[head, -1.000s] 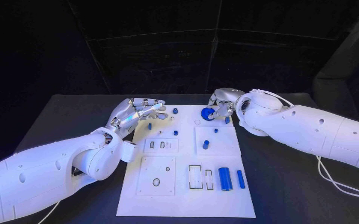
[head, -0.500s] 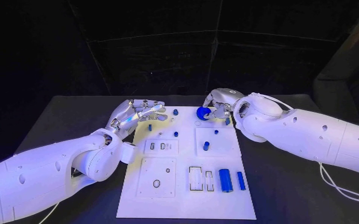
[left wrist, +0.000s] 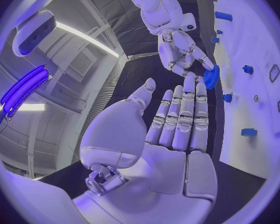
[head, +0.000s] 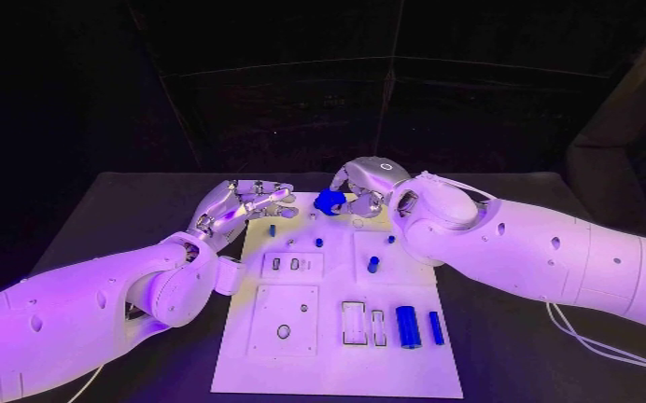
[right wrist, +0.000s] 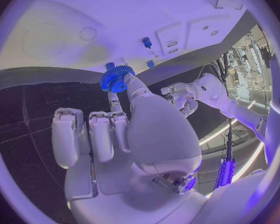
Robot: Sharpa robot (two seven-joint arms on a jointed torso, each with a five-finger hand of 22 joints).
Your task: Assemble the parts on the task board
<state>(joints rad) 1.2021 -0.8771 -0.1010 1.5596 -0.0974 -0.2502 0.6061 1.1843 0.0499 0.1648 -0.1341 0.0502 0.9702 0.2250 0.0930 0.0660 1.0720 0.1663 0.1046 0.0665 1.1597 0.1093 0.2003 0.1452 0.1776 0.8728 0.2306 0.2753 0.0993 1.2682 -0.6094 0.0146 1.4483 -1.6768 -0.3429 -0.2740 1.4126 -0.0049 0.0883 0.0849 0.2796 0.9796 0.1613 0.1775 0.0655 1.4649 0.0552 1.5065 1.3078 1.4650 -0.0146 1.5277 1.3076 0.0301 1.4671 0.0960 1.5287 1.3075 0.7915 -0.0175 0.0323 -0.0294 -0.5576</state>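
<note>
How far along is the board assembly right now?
Looks early. Several small blue pegs already stand on the task board. In hand: the right hand pinches a blue gear above the board's far edge, facing the open left hand. Remaining: the blue cylinder and blue bar lie loose beside open slots.

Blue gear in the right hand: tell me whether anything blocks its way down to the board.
Nothing visible does. The right hand holds the blue gear above the task board's far edge; the left hand stands apart beside it.

Gear point(head: 330, 201) partly behind right hand point(head: 361, 188)
</note>
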